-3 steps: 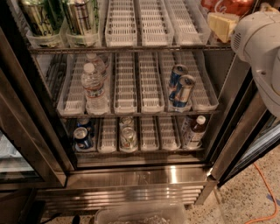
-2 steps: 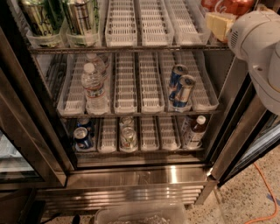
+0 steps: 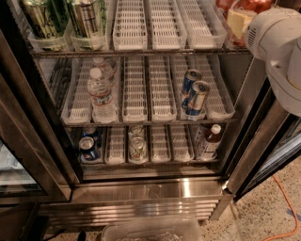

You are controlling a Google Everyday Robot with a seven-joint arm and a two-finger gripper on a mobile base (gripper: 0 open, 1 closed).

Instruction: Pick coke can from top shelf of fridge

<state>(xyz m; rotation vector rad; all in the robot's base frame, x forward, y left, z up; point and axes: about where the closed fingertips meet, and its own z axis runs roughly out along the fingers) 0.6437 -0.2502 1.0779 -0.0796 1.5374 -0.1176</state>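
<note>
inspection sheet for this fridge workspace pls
surface: top wire rack with pale slotted plastic trays, several lanes bare.
job's things: red shapes at the rack's far right, cut off by the frame edge; cannot tell if one is the coke can.
clutter: tall green cans top left; clear water bottles and blue-and-silver cans one rack down.
gripper: partly in view; a pale finger by the red shapes and the white arm housing, upper right.
cables: orange cable on the floor, right.
surroundings: louvred steel fridge base; clear plastic bin in front.

A red shape, probably the coke can (image 3: 244, 4), is seen at the far right of the slotted-tray top shelf (image 3: 164, 26) in the steel fridge (image 3: 146, 190). The gripper (image 3: 239, 23) is held just beside it.
</note>
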